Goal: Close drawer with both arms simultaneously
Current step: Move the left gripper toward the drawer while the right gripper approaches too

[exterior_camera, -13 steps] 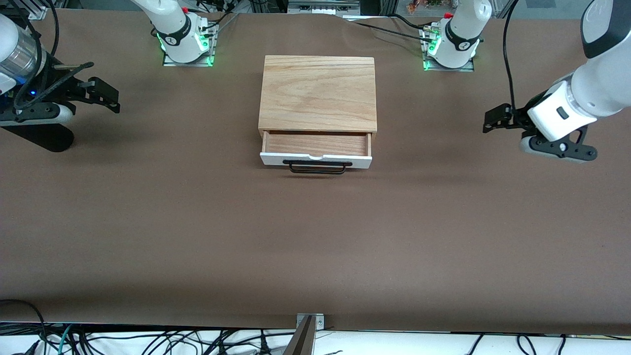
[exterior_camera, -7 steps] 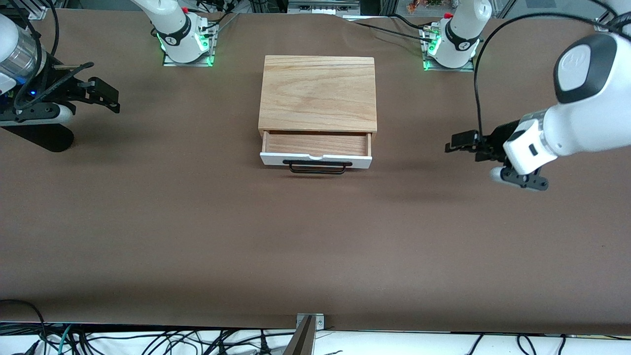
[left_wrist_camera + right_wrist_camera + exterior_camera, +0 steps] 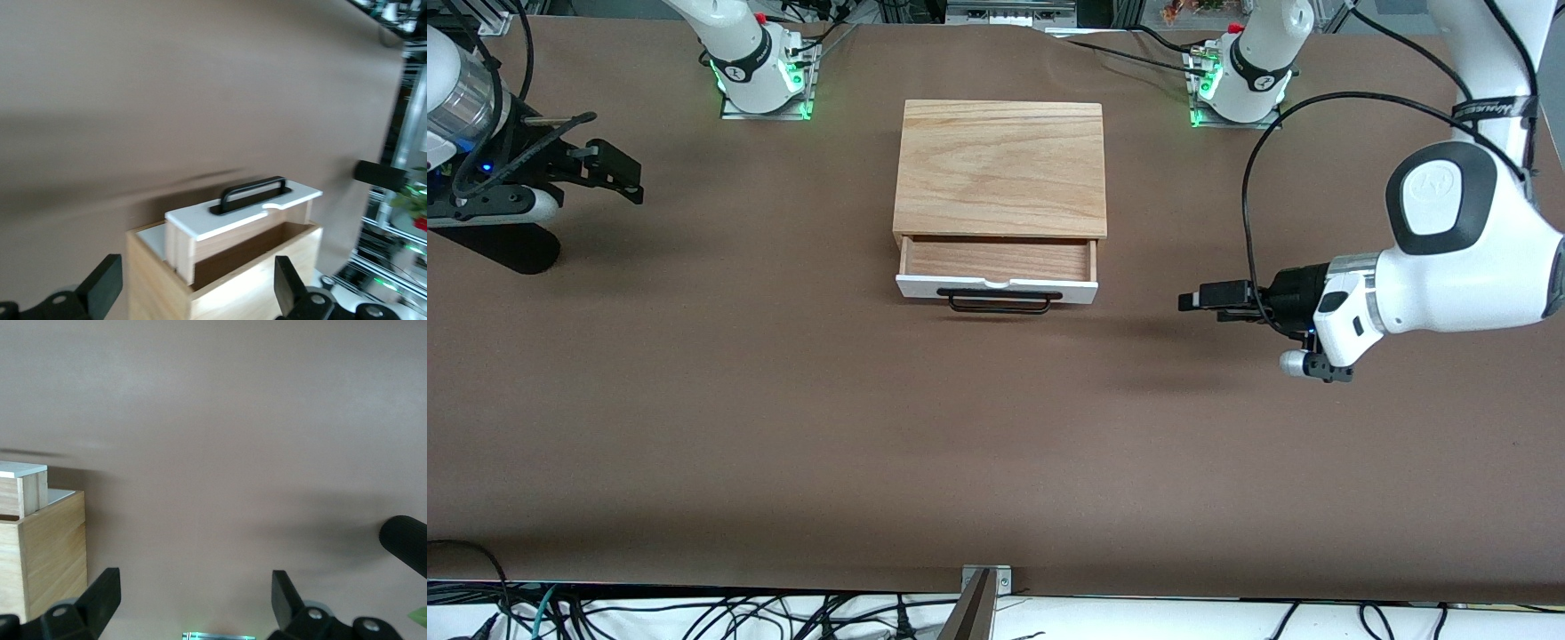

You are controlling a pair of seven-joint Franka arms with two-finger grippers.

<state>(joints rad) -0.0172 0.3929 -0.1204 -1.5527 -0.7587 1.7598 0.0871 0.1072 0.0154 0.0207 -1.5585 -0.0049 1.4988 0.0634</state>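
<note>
Drawer (image 3: 997, 267) stood part-open in oak box (image 3: 1000, 169) mid-surface (image 3: 783, 427). Looked light, rigid; push white front panel, either side of handle (image 3: 999, 301). Left claw (image 3: 1199, 299) and right claw (image 3: 618, 171): fingers apart, both well clear of drawer.

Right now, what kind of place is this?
Probably a robot lab: two arms on bases bolted to a brown table, loose cables along its edge, and one box with an open drawer.
</note>
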